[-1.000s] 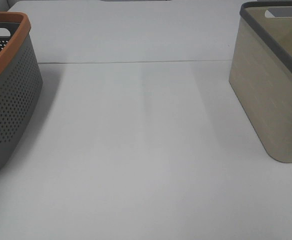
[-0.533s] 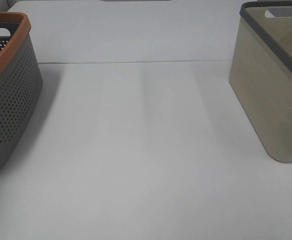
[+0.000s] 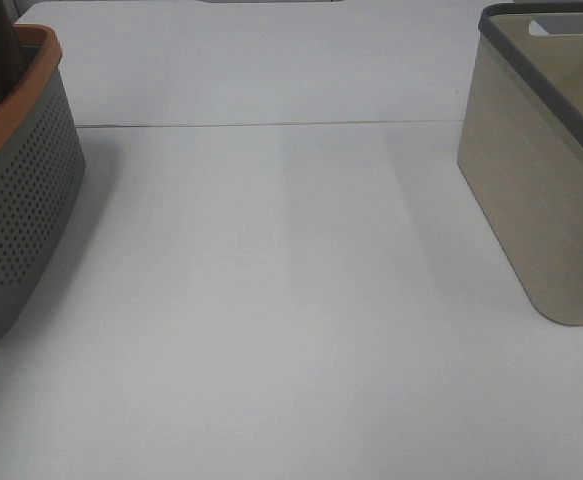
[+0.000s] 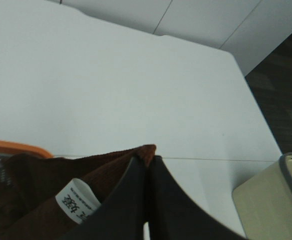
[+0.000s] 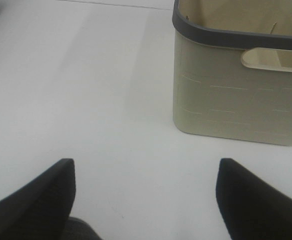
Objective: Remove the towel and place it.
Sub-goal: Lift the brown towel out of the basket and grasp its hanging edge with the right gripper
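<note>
Towel (image 4: 35,175) hangs above the grey basket (image 3: 21,190), its corner clamped in the left gripper (image 4: 147,161), with the white tag (image 4: 78,200) just beside the fingers. Right gripper (image 5: 146,162) has its fingers wide apart and holds nothing, near the beige basket (image 3: 541,180). Table (image 3: 271,300) stretches between the baskets; nothing seen in the way.

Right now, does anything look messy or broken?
Nothing is broken or spilled. Only the towel looks odd: it is bunched up, pinched in the left fingers at the orange-rimmed basket.
</note>
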Motion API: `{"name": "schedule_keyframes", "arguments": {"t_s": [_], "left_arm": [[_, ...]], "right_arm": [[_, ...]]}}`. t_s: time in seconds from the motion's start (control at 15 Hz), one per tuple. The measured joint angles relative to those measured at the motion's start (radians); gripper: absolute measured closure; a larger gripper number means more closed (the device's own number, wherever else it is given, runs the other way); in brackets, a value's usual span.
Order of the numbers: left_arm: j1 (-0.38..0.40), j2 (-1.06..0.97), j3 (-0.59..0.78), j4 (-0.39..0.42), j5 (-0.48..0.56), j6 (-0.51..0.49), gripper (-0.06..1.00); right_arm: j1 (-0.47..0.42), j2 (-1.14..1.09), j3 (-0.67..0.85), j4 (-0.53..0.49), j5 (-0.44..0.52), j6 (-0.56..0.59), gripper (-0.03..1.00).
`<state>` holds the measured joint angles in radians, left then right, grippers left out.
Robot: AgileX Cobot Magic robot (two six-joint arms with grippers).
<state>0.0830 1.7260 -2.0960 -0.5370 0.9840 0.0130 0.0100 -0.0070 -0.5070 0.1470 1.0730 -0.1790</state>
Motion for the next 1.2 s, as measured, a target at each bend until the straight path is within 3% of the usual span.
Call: {"name": "schedule_keyframes", "arguments": {"t_s": [0.4,0.67,1.07,1.2], "left_arm": [[-0.255,0.002,0.0,-0.016,-0.284,0.001,0.94],[-0.391,0.003,0.0,-0.012,-0.43,0.001,0.94],[-0.504,0.046,0.0,0.015,-0.489,0.001,0.94],[-0.541,0.084,0.0,0.026,-0.491,0.001,0.94]], "right_arm": [[0.0,0.0,0.0,0.0,0.0,0.002,0.23],[0.0,0.025,0.0,0.032,0.0,0.008,0.31],[0.0,0.117,0.0,0.168,-0.02,-0.02,0.4],[0.0,0.123,-0.004,0.228,-0.069,-0.054,0.4]]}}
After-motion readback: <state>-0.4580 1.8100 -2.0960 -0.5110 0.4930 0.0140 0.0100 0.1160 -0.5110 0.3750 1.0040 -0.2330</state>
